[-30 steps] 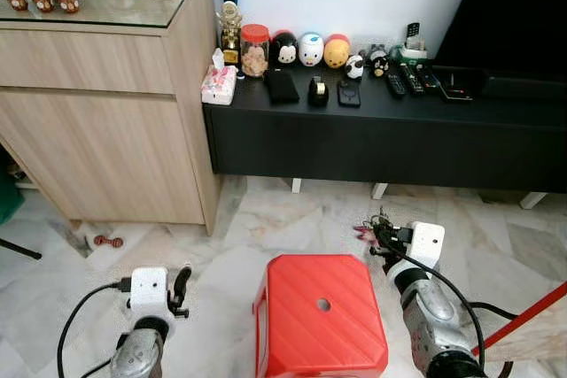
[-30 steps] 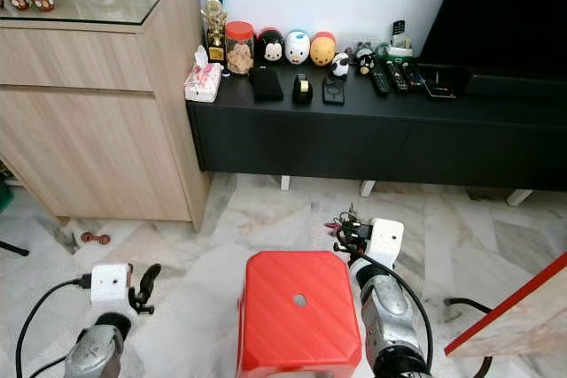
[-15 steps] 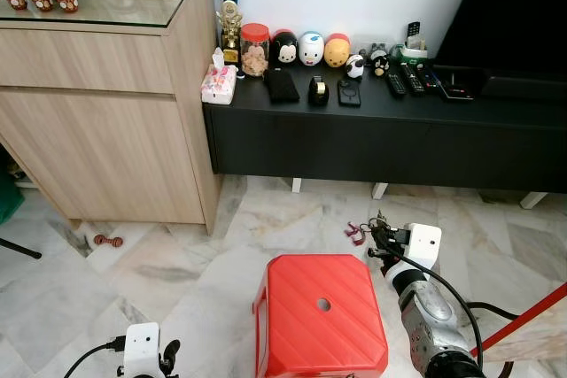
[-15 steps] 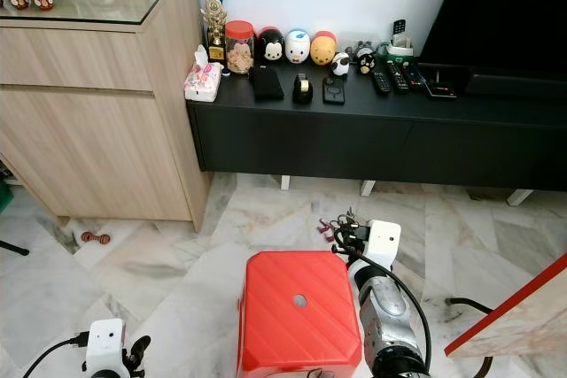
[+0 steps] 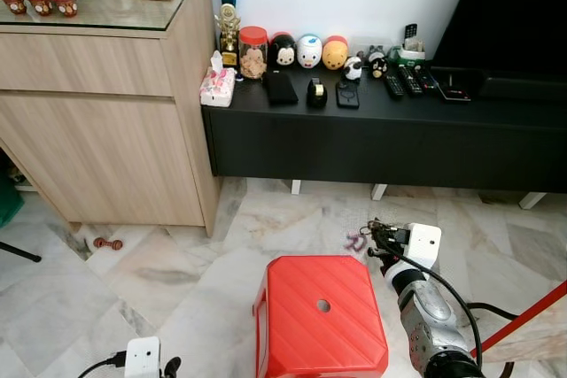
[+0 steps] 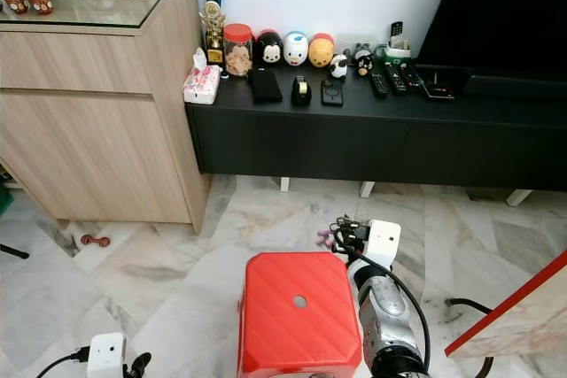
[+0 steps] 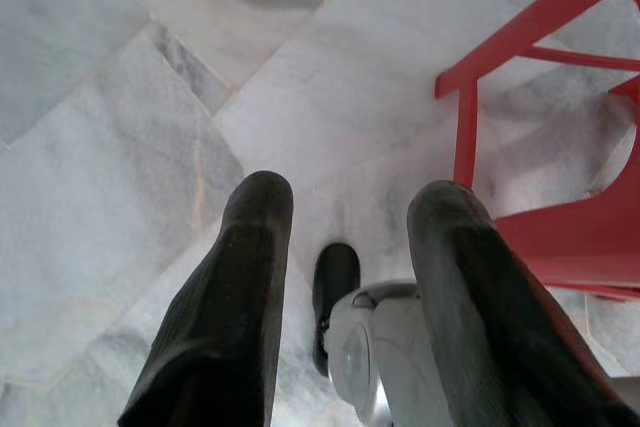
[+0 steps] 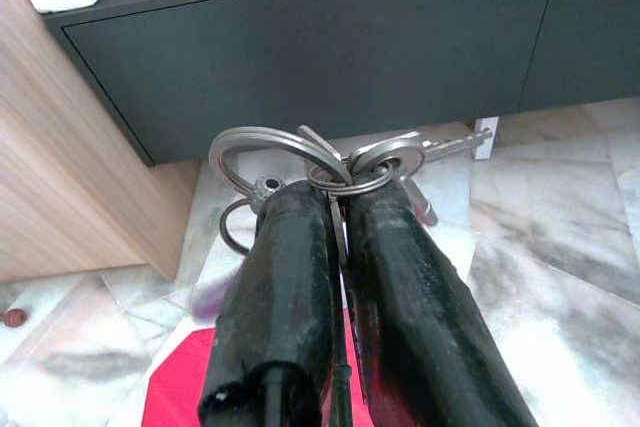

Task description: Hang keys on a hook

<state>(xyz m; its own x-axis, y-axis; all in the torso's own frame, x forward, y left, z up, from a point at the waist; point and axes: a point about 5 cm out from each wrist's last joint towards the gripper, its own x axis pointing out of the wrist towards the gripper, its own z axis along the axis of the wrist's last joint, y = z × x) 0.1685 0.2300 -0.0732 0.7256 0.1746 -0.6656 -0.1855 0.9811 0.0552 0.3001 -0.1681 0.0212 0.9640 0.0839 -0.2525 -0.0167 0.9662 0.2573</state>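
The keys (image 8: 340, 167) are sitting pinched between the right claw (image 8: 338, 209) fingertips, their rings and blades fanning out just beyond the tips, in the lower right of the head view beside the red stool (image 5: 321, 314). The right claw is clenching on them above the marble floor (image 5: 177, 263). The left claw (image 7: 350, 209) is hanging released at the lower left, its fingers spreading apart.

Stool (image 5: 321, 316) before low console (image 5: 381, 135), wooden cabinet (image 5: 97, 121) to its left.
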